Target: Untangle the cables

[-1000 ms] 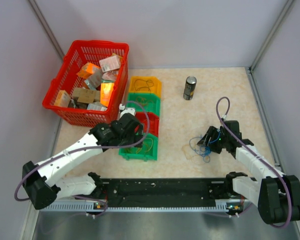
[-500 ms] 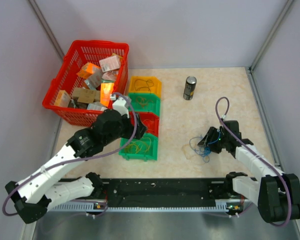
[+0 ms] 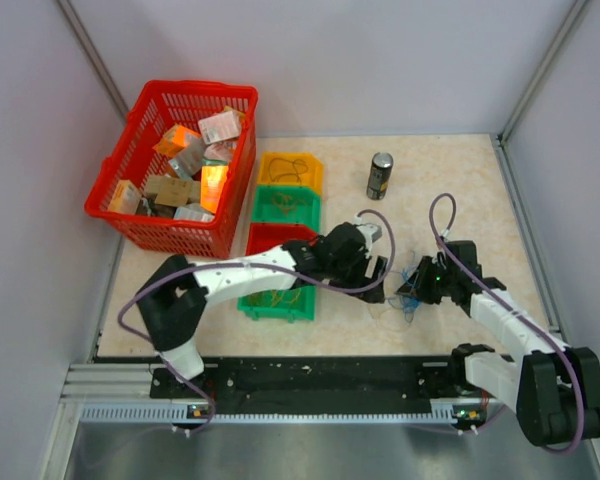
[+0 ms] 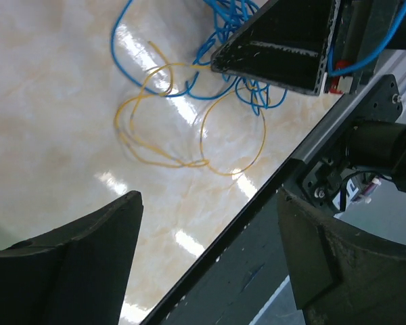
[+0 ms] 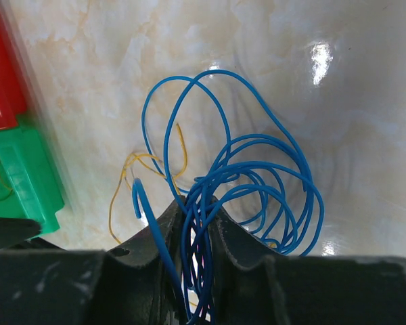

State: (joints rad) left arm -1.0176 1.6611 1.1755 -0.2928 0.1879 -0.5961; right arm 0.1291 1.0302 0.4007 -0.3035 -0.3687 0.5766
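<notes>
Surface: beige marbled table [image 3: 460, 180], enclosed by pale walls, with a black rail [image 3: 320, 375] along its near edge.

Right gripper [image 5: 193, 210]: fingers pressed together, pinching several strands of the blue cable [image 5: 201, 189]. The rest of that cable fans out in loops on the table beyond the fingertips.

Left gripper [image 4: 210, 203]: fingers spread wide, nothing between them, held above the table just beside the right gripper.

Yellow cable [image 4: 189, 164]: loose loops flat on the table, crossing the blue cable at one edge, not gripped.

Containers: 4 small bins in a column left of the cables.
- Near green bin [image 3: 298, 310]: thin yellow-orange wire loops.
- Red bin [image 3: 270, 237]: partly hidden by the left arm, contents cannot be told.
- Far green bin [image 3: 288, 207]: thin wire loops.
- Yellow bin [image 3: 290, 170]: thin wire loops.

1 dark can [image 3: 380, 175] stands upright farther back, well apart from the cables.

Red mesh basket [image 3: 145, 120], far left: filled with cartons and packets.
</notes>
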